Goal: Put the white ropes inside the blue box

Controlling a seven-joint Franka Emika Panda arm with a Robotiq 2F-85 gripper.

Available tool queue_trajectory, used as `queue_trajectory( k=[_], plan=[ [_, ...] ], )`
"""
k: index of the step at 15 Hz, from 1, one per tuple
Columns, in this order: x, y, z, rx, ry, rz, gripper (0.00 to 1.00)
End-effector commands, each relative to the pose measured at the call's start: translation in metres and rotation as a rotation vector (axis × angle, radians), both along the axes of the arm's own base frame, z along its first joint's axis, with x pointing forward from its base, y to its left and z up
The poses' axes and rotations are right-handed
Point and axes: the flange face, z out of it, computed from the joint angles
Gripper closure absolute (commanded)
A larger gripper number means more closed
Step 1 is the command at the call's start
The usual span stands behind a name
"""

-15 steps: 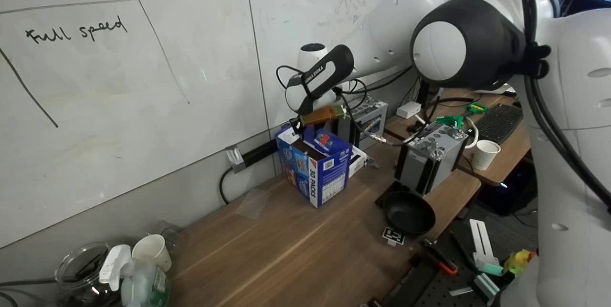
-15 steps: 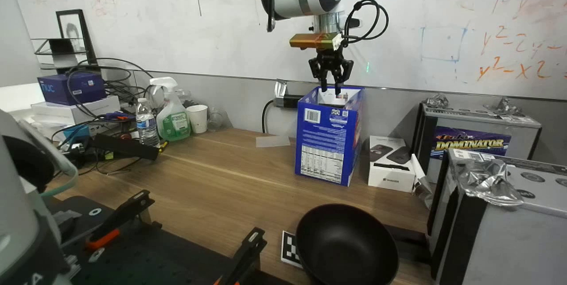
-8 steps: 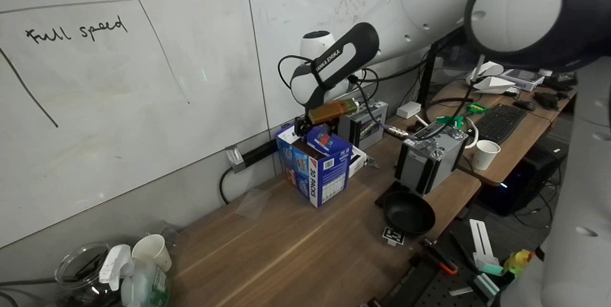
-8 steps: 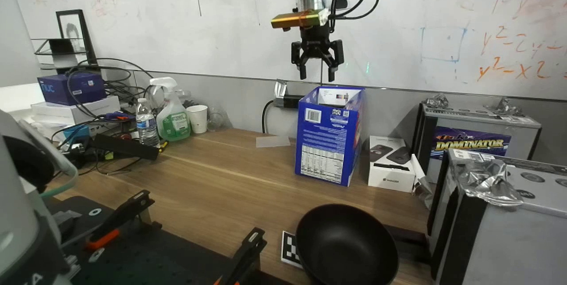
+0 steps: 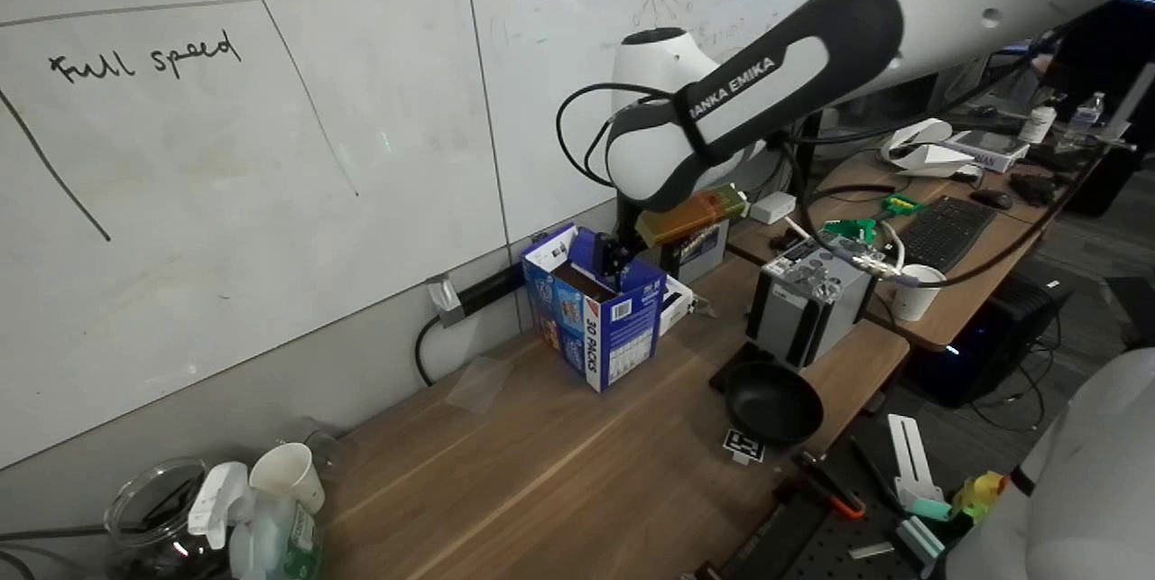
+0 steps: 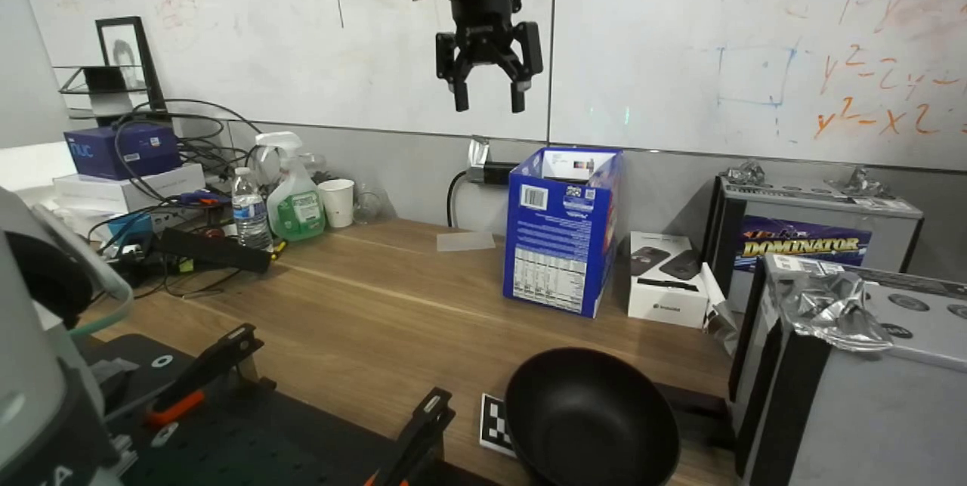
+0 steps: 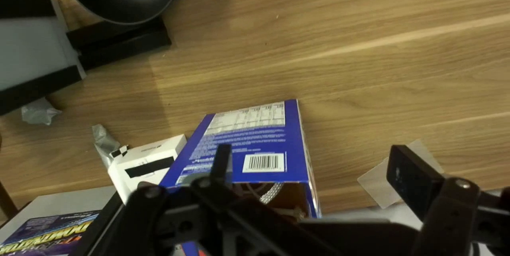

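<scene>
In an exterior view, the end effector (image 6: 489, 98) is hanging above the bench (image 6: 408, 289), left of and higher than the blue box (image 6: 563, 233); jaws are standing wide apart, nothing between. The blue box is standing upright, mouth up. In the wrist view, a pale braided length of the white ropes (image 7: 272, 193) is lying inside that mouth; the end effector and box walls are hiding the remainder, so cannot tell whether all is in.

Handling (judged): the white ropes are probably behaving as light, soft, limp cord, the weave likely giving grip. If regrasping, pinching several strands at once should be working better than chasing one end. The blue box is looking like light card, probably tipping if snagged.

Bench, wood-grained, left to right: a water bottle (image 6: 250, 212), spray bottle (image 6: 297, 202) and paper cup (image 6: 337, 203) are standing; a dark pan (image 6: 591, 414) is resting; a white carton (image 6: 668, 301) is lying just beside the blue box; grey units (image 6: 869, 410) are closing the right end. A written-on whiteboard (image 6: 665, 55) is running behind.
</scene>
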Motion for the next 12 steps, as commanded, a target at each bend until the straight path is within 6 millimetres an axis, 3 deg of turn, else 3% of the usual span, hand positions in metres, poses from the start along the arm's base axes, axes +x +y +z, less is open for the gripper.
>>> queue_trajectory(
  k=[1, 7, 12],
  plan=[
    [-0.061, 0.006, 0.044, 0.042, -0.031, 0.04, 0.0],
    [-0.151, 0.003, 0.116, 0.045, 0.05, 0.037, 0.0],
    [-0.206, -0.003, 0.146, 0.039, 0.148, 0.001, 0.0]
  ],
)
